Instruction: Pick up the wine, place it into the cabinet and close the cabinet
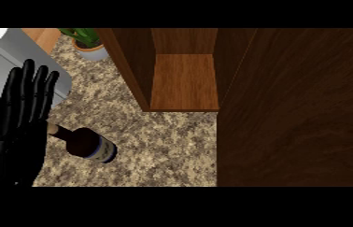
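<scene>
A dark wine bottle (86, 143) with a pale label stands upright on the speckled stone counter (165, 146) at the lower left, its neck close to my left hand. My left hand (24, 114) stands at the left edge, open, fingers straight and pointing up, just beside the bottle's neck. The wooden cabinet (183, 81) stands open at the top middle, showing a bare shelf. Its dark door (286, 109) is swung out and fills the right side of the view. My right hand does not show.
A potted green plant (88, 43) stands at the back left of the counter. A grey appliance surface (21, 58) sits behind my left hand. The open door blocks the counter's right side.
</scene>
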You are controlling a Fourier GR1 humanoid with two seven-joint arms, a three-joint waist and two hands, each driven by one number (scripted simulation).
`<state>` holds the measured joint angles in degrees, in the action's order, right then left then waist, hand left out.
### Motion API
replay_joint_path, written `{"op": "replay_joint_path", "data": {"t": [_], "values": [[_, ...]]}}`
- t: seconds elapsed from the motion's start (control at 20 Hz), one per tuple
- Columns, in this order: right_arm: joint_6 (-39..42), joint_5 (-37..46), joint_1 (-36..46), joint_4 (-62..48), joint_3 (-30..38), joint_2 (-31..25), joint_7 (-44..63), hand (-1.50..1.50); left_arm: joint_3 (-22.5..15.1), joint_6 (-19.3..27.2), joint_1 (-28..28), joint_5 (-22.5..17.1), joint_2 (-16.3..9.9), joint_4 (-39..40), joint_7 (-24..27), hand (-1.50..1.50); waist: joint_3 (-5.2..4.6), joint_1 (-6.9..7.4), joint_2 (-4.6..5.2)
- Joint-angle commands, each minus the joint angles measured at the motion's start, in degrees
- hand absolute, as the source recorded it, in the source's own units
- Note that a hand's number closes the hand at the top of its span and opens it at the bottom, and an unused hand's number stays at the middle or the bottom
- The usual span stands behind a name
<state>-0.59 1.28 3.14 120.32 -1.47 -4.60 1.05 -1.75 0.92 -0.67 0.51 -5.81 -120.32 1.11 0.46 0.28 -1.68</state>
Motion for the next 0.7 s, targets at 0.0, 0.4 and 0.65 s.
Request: {"op": "replay_joint_path", "data": {"t": [0.0,0.4,0.65], "values": [[1.4,-1.1,-4.1,2.7,1.1,-0.7,-1.8,-1.5,-0.5,2.1,4.9,4.0,1.3,-2.9,2.9,-1.5,-0.45,-0.25,1.56],[8.2,-5.3,-13.0,10.4,-8.0,-1.7,4.6,-1.5,-4.0,19.9,17.0,0.7,5.7,-11.6,-6.1,-1.5,-0.47,0.05,1.14],[5.1,-7.5,-5.2,19.4,-7.6,-3.0,19.3,-1.5,-12.8,26.7,12.8,10.9,5.8,-17.6,-16.7,-1.5,-0.44,-0.31,1.61]]}}
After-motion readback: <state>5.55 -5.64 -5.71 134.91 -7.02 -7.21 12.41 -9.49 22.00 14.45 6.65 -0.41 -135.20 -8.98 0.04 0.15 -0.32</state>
